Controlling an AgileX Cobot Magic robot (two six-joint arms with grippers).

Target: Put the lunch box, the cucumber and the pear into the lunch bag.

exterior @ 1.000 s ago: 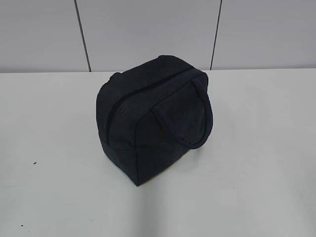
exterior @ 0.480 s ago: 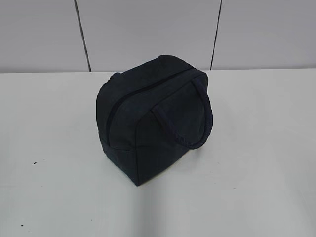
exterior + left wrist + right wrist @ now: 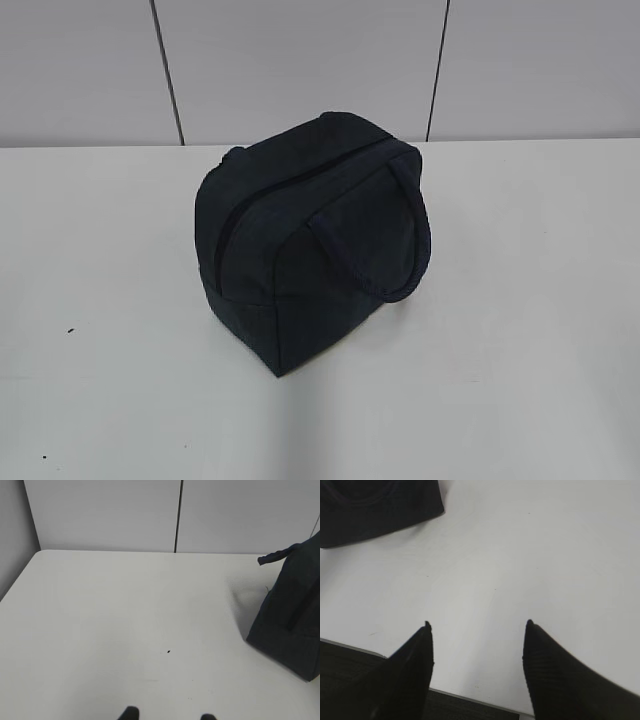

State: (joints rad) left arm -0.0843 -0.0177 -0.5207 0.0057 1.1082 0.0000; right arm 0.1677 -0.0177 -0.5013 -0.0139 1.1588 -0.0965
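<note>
Spanning every view: a white table [image 3: 520, 330], with a pale panelled wall [image 3: 300, 60] behind its far edge in all but the right wrist view.
Lunch bag [image 3: 300, 240]: stands upright near the middle of the table in the exterior view, dark navy, boxy, one corner turned toward the camera; it sits at the right edge of the left wrist view [image 3: 292, 615] and the upper left corner of the right wrist view [image 3: 375, 505].
Zipper [image 3: 240, 205]: runs as a dark line over the top and down the left end of the bag; it looks closed.
Handle [image 3: 400, 250]: a thick loop hanging down the bag's right side.
Right gripper [image 3: 477, 625]: fingers spread wide, nothing between them, over bare table near its front edge, well apart from the bag.
Left gripper [image 3: 170, 714]: only two dark fingertips show at the bottom edge, set apart, nothing between them.
Speck [image 3: 168, 651]: a small dark mark on the table ahead of the left gripper.
</note>
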